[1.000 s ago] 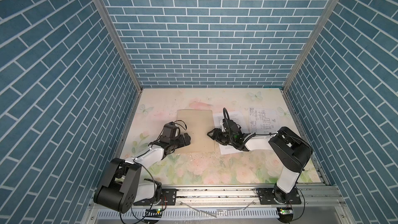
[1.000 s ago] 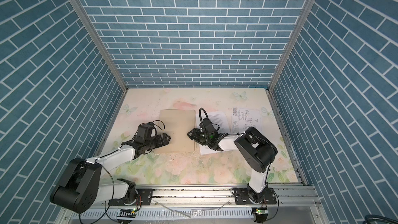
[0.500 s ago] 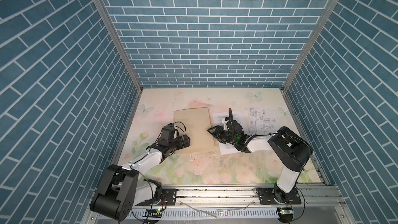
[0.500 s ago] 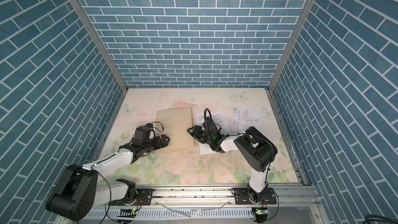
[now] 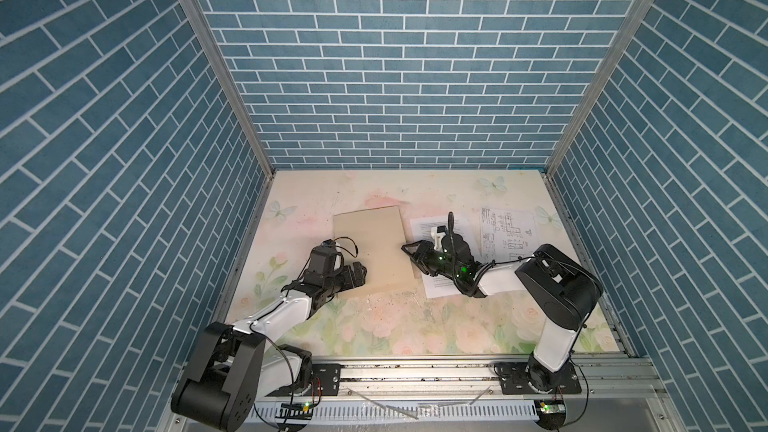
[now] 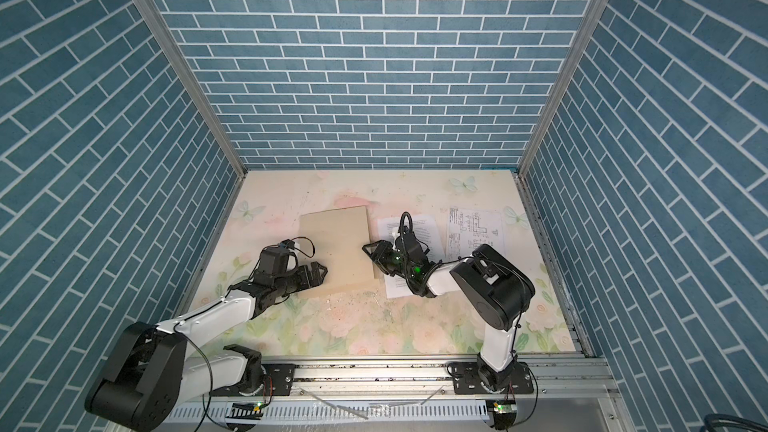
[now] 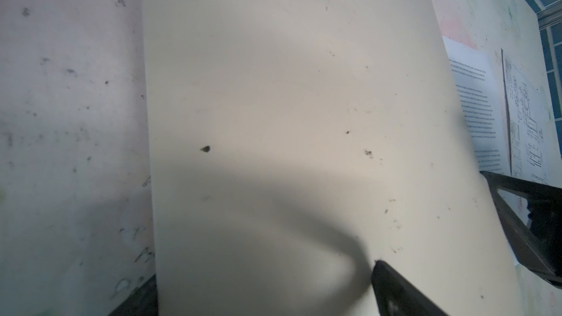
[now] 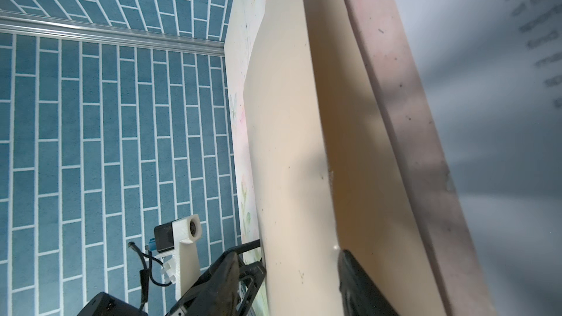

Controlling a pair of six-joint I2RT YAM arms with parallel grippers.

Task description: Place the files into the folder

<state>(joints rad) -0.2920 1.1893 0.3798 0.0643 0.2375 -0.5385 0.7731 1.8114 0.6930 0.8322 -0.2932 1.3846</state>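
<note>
The tan folder (image 5: pixel 370 238) (image 6: pixel 336 238) lies mid-table in both top views. My left gripper (image 5: pixel 360 274) (image 7: pixel 264 272) is wide open at the folder's near left corner, with one finger (image 7: pixel 395 293) on the cover. My right gripper (image 5: pixel 409 250) (image 8: pixel 289 255) is at the folder's right edge. Its jaws stand apart around the raised cover (image 8: pixel 289 147), one finger (image 8: pixel 359 284) under it and the other clear of it. The files lie to the right: the text sheet (image 5: pixel 424 226) (image 7: pixel 474 101) is partly under my right arm, and the drawing sheet (image 5: pixel 507 234) (image 6: pixel 473 230) lies beyond it.
Blue brick walls close in the floral table (image 5: pixel 374 326) on three sides. A metal rail (image 5: pixel 415 371) runs along the front edge. The right arm's elbow (image 5: pixel 557 284) stands over the near right part of the table.
The folder has turned slightly, its far edge swinging left. The right gripper's jaws have narrowed around the cover's edge. The left gripper stays wide open at its corner.
</note>
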